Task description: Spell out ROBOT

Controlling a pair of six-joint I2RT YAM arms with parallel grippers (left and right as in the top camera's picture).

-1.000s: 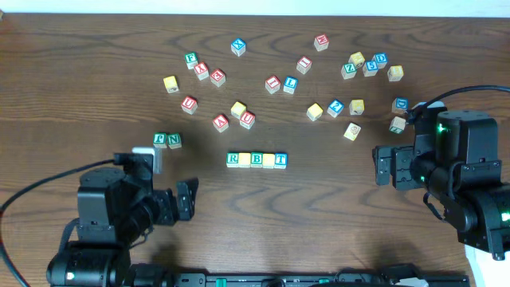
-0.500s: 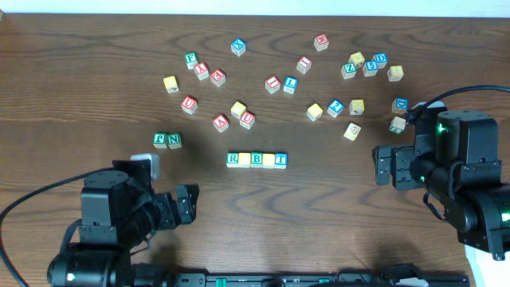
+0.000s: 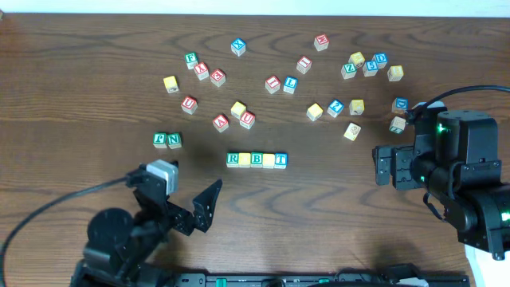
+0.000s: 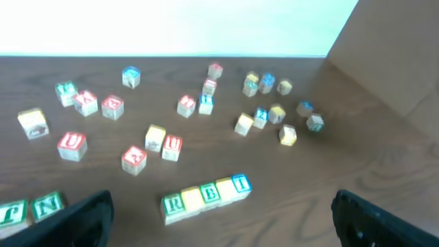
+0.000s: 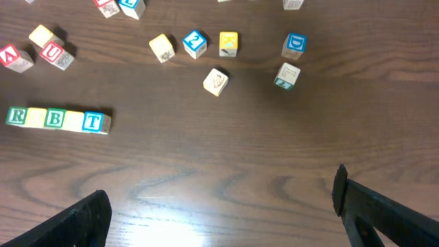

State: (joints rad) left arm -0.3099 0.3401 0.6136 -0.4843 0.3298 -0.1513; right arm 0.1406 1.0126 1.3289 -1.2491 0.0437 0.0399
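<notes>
A row of five letter blocks (image 3: 256, 159) lies at the table's middle: R, a yellow face, B, a yellow face, T. It also shows in the left wrist view (image 4: 206, 195) and the right wrist view (image 5: 58, 119). My left gripper (image 3: 195, 214) is open and empty, high at the front left, tilted up toward the row. My right gripper (image 3: 384, 166) is open and empty at the right, well clear of the row. Only the right gripper shows just bare wood between its fingers.
Many loose letter blocks are scattered across the far half of the table. Green F and N blocks (image 3: 167, 140) sit left of the row. A pale block (image 3: 352, 131) and D block (image 3: 400, 104) lie near my right arm.
My left arm has risen a little and tilted its gripper upward. The right arm and the blocks have not moved.
</notes>
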